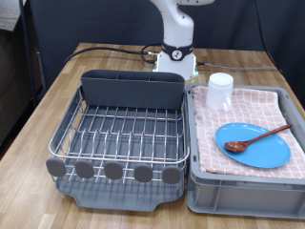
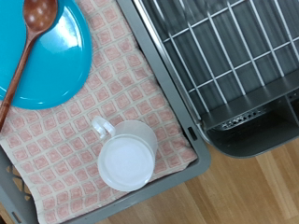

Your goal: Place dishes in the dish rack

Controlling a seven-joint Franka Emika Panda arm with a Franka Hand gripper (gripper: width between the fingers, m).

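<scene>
While end effector stays out of frame, grip is empty: white cup (image 1: 220,91), brown spoon (image 1: 259,136) across blue plate (image 1: 255,146).

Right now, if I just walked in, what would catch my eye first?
Probably the bright light-blue plate with a wooden spoon lying across it, on the pink checked cloth in the grey bin at the exterior view's right. A white cup stands behind it. The wire dish rack on the left holds no dishes.
</scene>
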